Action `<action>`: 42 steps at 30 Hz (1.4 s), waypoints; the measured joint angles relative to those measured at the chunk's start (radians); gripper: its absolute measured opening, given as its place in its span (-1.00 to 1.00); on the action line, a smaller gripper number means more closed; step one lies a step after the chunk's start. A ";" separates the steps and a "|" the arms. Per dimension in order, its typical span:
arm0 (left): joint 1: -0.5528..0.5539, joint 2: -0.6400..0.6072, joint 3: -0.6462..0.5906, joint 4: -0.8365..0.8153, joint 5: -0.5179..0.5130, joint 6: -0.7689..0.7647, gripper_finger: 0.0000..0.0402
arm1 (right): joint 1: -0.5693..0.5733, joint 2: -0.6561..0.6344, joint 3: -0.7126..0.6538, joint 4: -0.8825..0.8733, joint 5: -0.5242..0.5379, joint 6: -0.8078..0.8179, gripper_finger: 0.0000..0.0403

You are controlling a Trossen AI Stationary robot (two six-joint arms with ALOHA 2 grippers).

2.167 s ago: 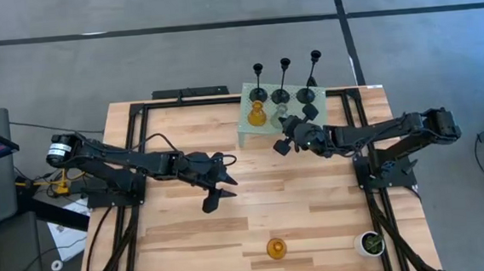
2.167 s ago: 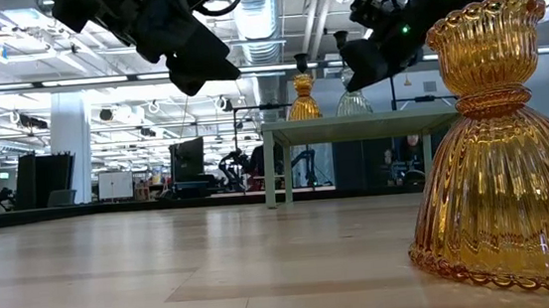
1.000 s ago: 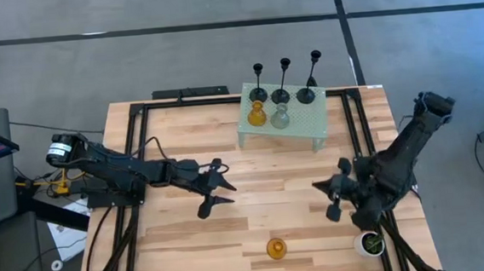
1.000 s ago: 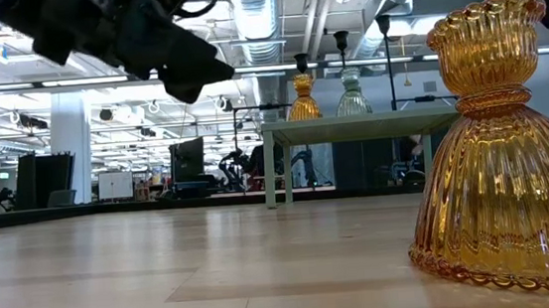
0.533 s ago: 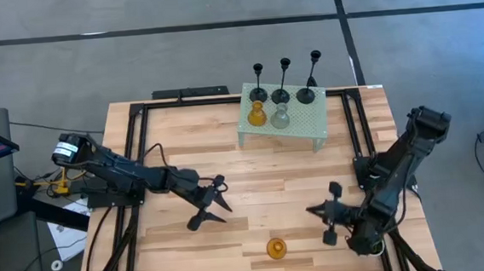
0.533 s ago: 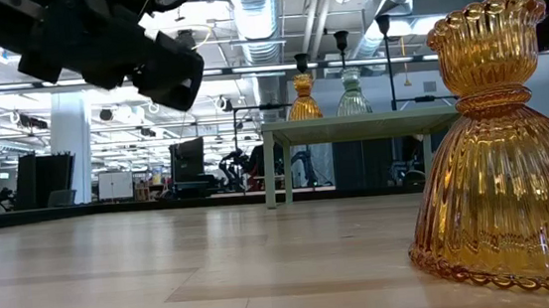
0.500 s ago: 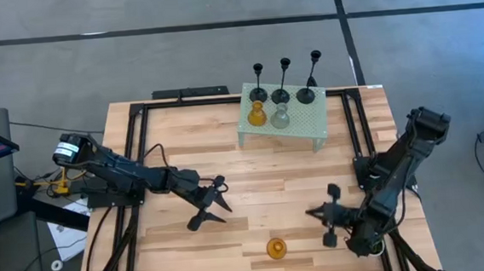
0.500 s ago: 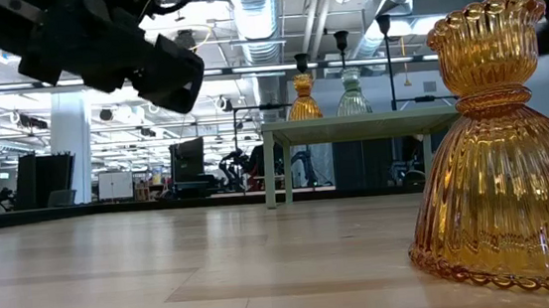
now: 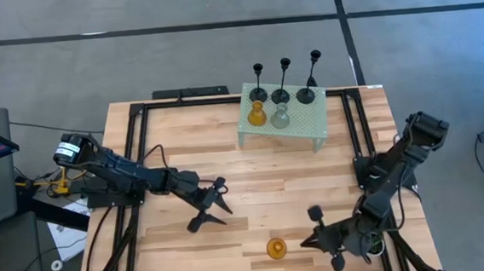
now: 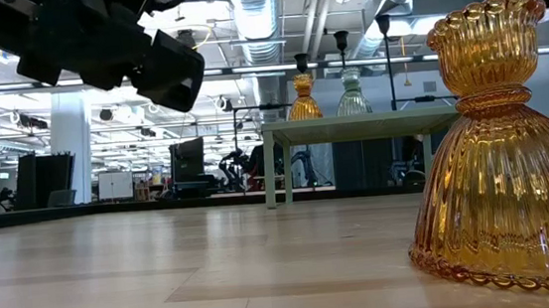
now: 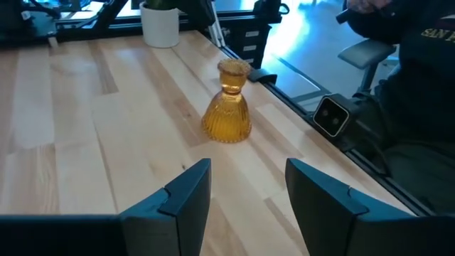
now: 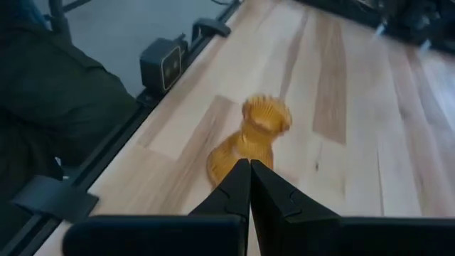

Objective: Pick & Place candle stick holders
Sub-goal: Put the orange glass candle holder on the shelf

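Observation:
An amber candle stick holder (image 9: pixel 276 249) stands upright on its wide base near the table's near edge; it also shows in the low view (image 10: pixel 498 144) and both wrist views (image 11: pixel 227 107) (image 12: pixel 252 139). My right gripper (image 9: pixel 306 244) is shut just to its right, its tips pointing at it with a small gap between (image 12: pixel 250 178). My left gripper (image 9: pixel 209 213) hangs open above the table, left of and beyond the holder (image 11: pixel 245 174). Three black holders (image 9: pixel 283 88), another amber one (image 9: pixel 257 115) and a pale one (image 9: pixel 281 116) stand on a pale green stand (image 9: pixel 305 124) at the far side.
A white pot (image 11: pixel 160 21) with a green plant stands at the near right corner, mostly hidden by my right arm in the high view. Dark frame rails (image 9: pixel 137 160) run along the table's sides. Bare wood (image 9: pixel 270 172) lies between the stand and the near holder.
My right gripper has swung down toward the table's near edge, up to the amber holder, rolling as it went and staying shut. My left gripper has dropped a little toward the near edge, then kept still, open. The holders have not moved.

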 joint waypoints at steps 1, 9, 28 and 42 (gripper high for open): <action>-0.002 0.000 0.000 0.000 0.000 0.000 -0.10 | -0.013 0.000 0.000 0.008 -0.019 -0.020 -1.00; -0.042 0.000 0.000 0.019 0.000 0.000 -0.10 | -0.091 0.000 -0.111 0.166 -0.141 -0.015 -1.00; -0.052 0.000 0.000 0.026 0.000 0.006 -0.10 | -0.199 -0.001 -0.371 0.593 -0.132 0.076 -1.00; -0.052 0.000 0.000 0.026 0.000 0.007 -0.10 | -0.234 -0.001 -0.327 0.548 -0.193 0.078 -0.15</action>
